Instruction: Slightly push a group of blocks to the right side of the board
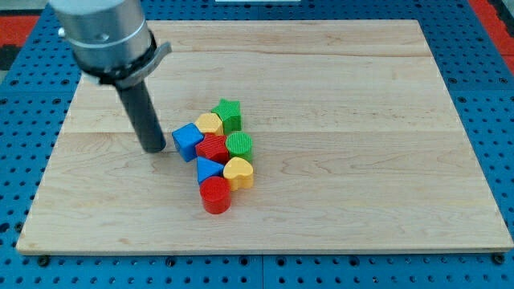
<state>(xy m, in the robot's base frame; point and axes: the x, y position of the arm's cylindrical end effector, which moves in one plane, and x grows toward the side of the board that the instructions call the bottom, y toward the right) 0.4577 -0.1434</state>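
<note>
The wooden board (337,96) fills most of the view, lying on a blue pegboard table (498,120). The arm's grey housing (104,32) is cut off at the view's top. My tip (153,149) sits on the board, bare, holding nothing, just left of the blue cube (187,141); whether they touch is hard to tell. The cluster huddles mid-board: green star (228,113), yellow block (210,124), shape unclear, red block (214,148) half hidden among neighbours, green cylinder (239,145), blue triangle (208,169), yellow heart (238,172), red cylinder (215,195) nearest the view's bottom.
</note>
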